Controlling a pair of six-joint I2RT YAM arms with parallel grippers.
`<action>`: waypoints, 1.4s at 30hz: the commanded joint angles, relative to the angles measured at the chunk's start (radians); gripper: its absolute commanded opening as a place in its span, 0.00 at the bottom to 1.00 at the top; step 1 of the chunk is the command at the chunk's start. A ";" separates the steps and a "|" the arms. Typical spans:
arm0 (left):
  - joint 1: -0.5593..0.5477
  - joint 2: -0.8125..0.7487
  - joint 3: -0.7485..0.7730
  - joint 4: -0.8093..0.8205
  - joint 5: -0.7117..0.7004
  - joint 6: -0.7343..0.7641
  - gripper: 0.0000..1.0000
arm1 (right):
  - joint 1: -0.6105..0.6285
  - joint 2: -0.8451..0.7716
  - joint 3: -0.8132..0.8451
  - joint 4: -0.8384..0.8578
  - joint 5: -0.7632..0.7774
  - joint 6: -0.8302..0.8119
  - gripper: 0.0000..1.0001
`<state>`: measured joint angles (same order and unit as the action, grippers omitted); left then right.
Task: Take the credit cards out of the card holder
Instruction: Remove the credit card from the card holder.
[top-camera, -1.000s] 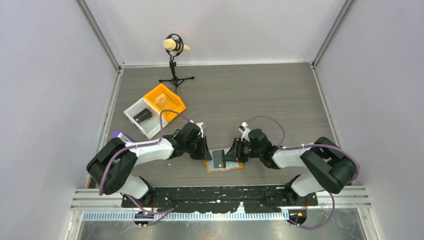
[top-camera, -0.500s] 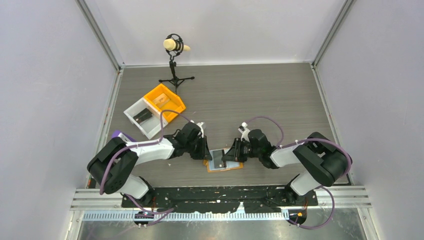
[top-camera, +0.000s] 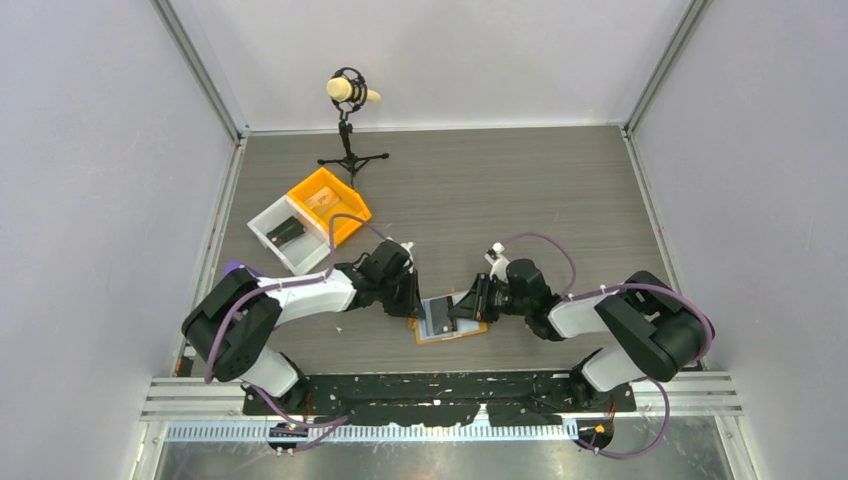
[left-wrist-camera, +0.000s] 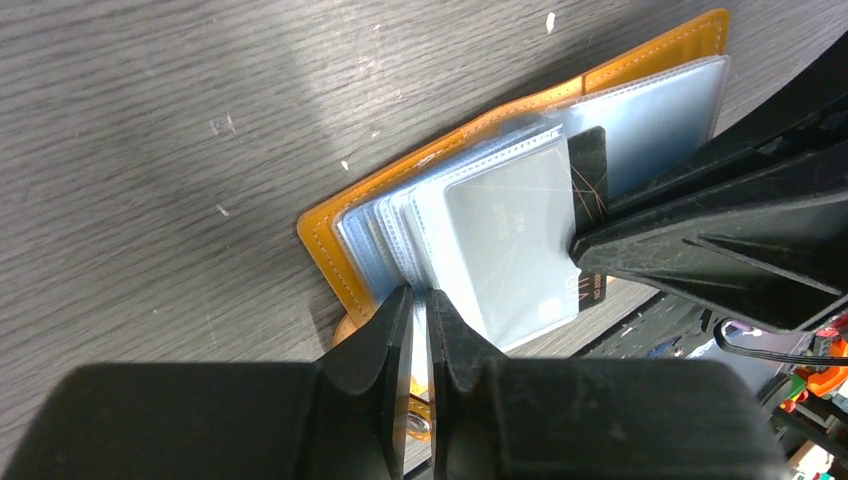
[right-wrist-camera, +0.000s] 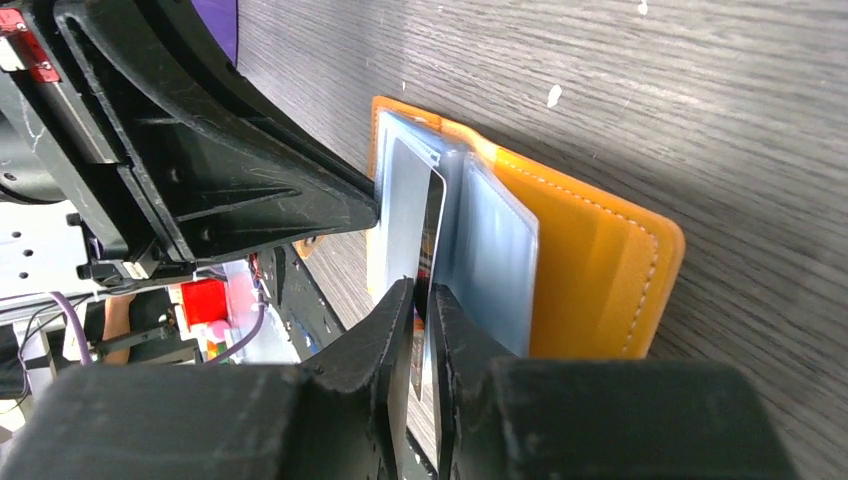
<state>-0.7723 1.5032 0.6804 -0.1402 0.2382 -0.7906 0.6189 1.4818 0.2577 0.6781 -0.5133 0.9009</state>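
On the streaky grey table (top-camera: 520, 190), from above, the flat orange card holder (top-camera: 447, 322) lies open near the front edge. Left wrist: the left gripper (left-wrist-camera: 420, 296) pinches its shiny clear pocket (left-wrist-camera: 500, 240). Right wrist: the right gripper (right-wrist-camera: 422, 290) pinches a thin dark credit card (right-wrist-camera: 434, 220).

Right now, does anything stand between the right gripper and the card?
Nothing visible does. The right gripper pinches the exposed edge of the card, which sticks out of a clear sleeve in the holder. The left gripper clamps a sleeve edge on the opposite side, away from the pull-out path.
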 joint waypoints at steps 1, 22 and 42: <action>-0.002 0.060 0.028 -0.088 -0.085 0.050 0.12 | -0.011 -0.053 0.007 0.024 -0.016 0.001 0.21; -0.002 0.091 0.142 -0.134 -0.074 0.081 0.12 | -0.070 -0.398 0.018 -0.363 0.143 -0.080 0.06; -0.002 -0.250 0.216 -0.063 0.041 0.012 0.66 | -0.081 -0.807 0.073 -0.490 0.243 0.033 0.05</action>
<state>-0.7731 1.3441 0.8970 -0.2836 0.2401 -0.7441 0.5407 0.7002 0.3058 0.0860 -0.2554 0.8715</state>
